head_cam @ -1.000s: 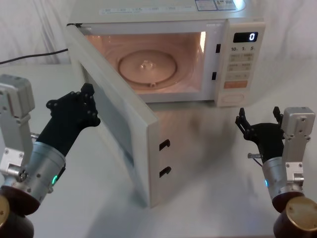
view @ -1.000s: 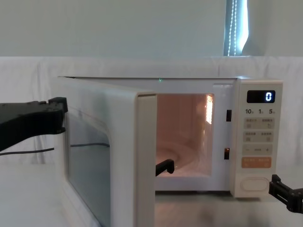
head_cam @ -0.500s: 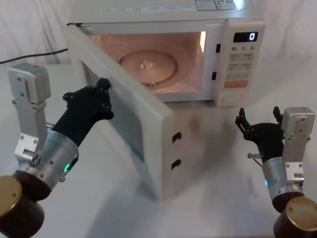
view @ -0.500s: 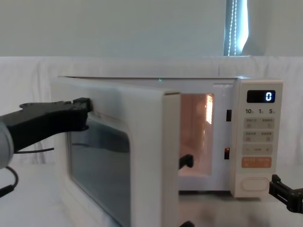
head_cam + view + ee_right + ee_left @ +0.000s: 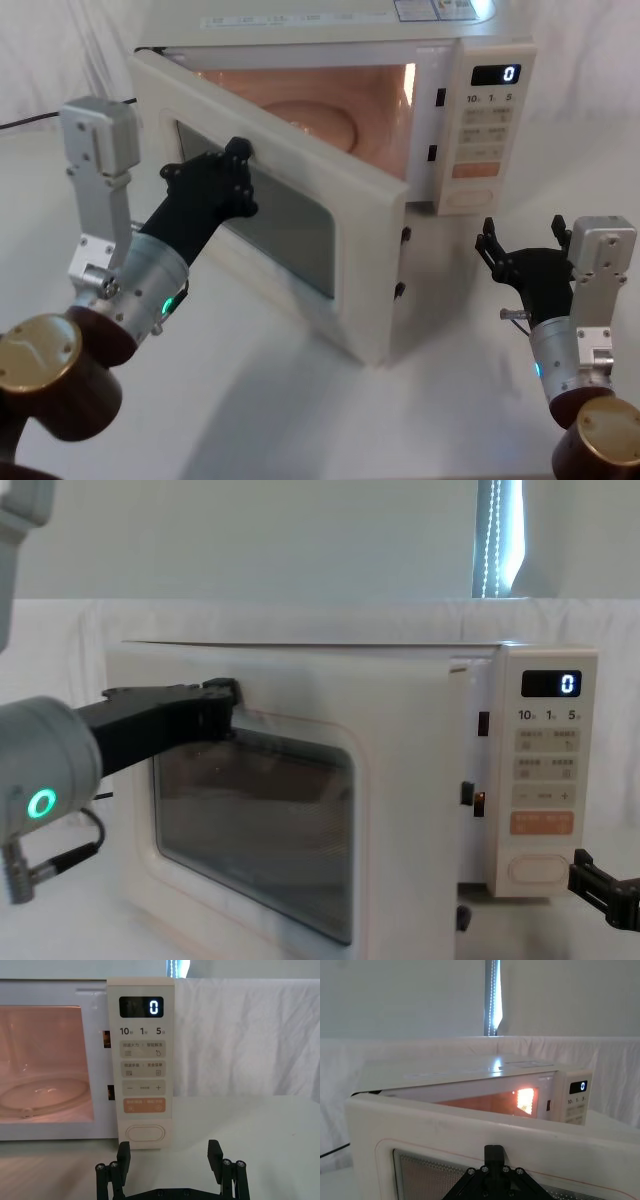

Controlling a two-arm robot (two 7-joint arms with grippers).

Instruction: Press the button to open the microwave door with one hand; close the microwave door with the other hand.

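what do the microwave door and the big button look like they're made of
microwave door: looks like glossy cream plastic with smooth moulded edges; its window seems dark glass or clear plastic over fine mesh. button: likely the same cream plastic, matte, with a raised rim.

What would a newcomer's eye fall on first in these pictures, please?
Probably the microwave door, standing partly open with the left gripper pressed against its outer face near the window's top edge. Behind it the oven's inside glows orange, and the display on the control panel reads 0. The right gripper hangs with open jaws on the table side, below the button.
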